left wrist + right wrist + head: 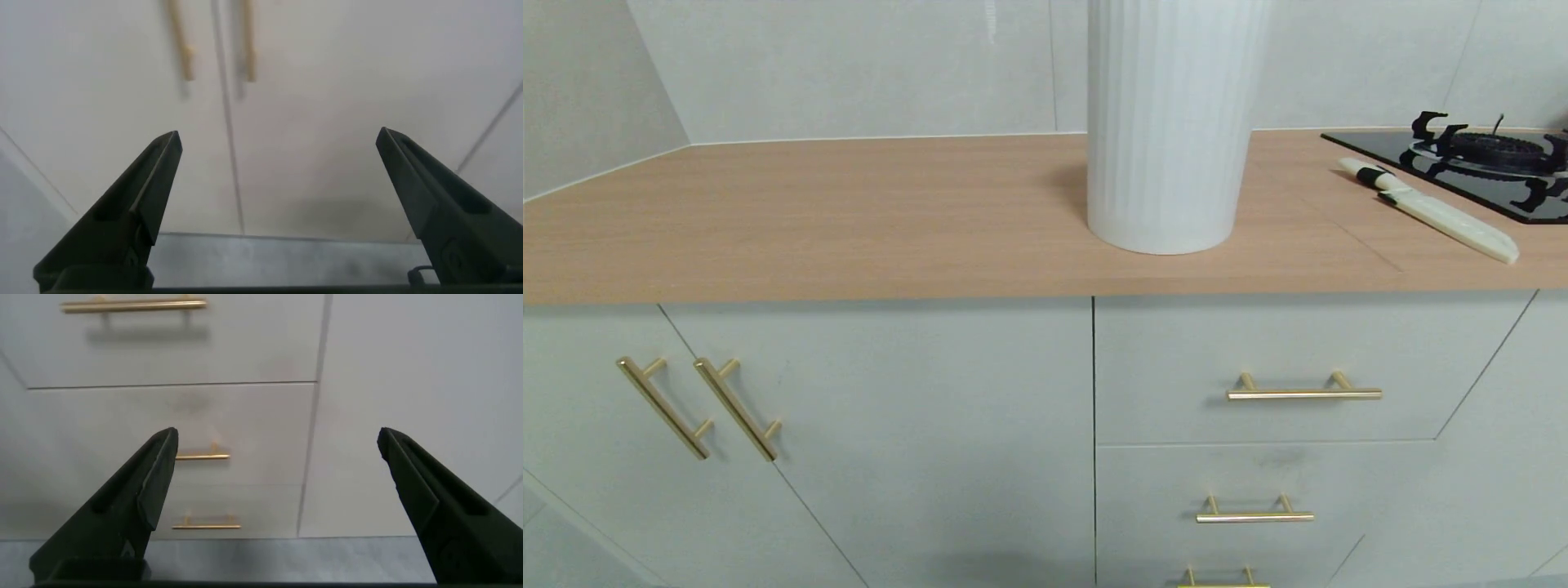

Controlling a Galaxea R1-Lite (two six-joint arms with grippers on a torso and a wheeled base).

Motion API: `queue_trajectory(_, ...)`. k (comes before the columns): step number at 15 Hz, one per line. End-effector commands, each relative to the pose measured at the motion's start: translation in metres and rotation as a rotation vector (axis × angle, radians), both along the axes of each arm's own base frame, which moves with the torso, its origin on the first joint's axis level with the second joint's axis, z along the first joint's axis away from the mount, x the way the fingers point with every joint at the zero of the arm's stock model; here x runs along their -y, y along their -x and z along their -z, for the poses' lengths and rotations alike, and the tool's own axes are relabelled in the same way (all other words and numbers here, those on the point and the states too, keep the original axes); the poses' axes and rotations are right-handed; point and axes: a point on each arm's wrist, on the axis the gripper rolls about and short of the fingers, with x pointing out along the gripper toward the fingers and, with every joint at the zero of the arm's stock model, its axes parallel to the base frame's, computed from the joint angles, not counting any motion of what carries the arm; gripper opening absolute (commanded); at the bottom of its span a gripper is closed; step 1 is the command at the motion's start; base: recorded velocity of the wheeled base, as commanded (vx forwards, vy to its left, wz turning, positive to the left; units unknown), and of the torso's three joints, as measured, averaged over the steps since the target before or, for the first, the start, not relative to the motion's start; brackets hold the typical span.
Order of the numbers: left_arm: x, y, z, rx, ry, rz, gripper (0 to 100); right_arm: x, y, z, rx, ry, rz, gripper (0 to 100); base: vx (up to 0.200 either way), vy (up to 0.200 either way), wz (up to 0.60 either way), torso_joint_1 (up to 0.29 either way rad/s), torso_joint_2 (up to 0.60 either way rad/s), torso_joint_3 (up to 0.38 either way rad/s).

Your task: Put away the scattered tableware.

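Both grippers hang low in front of the cabinet fronts, each with its two dark fingers spread wide and nothing between them. The left gripper (277, 133) faces the seam between two cabinet doors, where two gold bar handles (181, 41) sit side by side, one on each side of the seam. The right gripper (277, 431) faces a stack of drawers with three gold handles, one above another: the top one (133, 305), the middle one (200, 456) and the lowest (206, 526). A grey strip of floor runs below each pair of fingers.

From the head view, the same pale grey fronts fill the lower half: two doors at left with their two slanted handles (662, 406), and three drawers at right, each with one level handle (1304, 393).

One knife (1429, 208) lies flat on the far right of the counter (849, 220). Its long axis runs on a diagonal. The end with dark bands points toward the back wall, and the plain pale end points toward the front edge at the right. It lies just beside the near edge of the hob (1421, 175) and roughly parallel to it, well apart from both grippers.

One tall white ribbed container (1168, 131) stands upright near the middle of the counter, close to the front edge. The one black glass hob carries a single dark burner grate (1494, 147).

The counter is light brown wood grain, and pale grey wall tiles (849, 65) meet it at the back and turn a corner at the left.
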Motion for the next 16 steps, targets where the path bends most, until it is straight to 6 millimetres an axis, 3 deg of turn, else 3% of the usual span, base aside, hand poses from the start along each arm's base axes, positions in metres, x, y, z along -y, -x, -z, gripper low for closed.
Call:
queue_trajectory(1, 0.0, -0.0002, 0.0002, -0.002, 0.001, 0.0, 100, 0.0, -0.0001, -0.0001, -0.001, 0.0, 0.0, 100, 0.0, 0.0, 0.0, 0.0, 0.0, 0.0)
queue_trajectory(7, 0.0, -0.0001, -0.0002, -0.001, 0.001, 0.0, 100, 0.0, -0.0001, -0.0001, -0.001, 0.0, 0.0, 100, 0.0, 0.0, 0.0, 0.0, 0.0, 0.0)
queue_trajectory(10, 0.0, -0.0001, -0.0002, -0.001, 0.001, 0.0, 100, 0.0, -0.0001, -0.0001, -0.001, 0.0, 0.0, 100, 0.0, -0.2, 0.0, -0.001, 0.0, 0.002)
queue_trajectory(16, 0.0, -0.0001, -0.0002, -0.001, 0.001, 0.0, 100, 0.0, -0.0001, -0.0001, -0.001, 0.0, 0.0, 100, 0.0, 0.0, 0.0, 0.0, 0.0, 0.0)
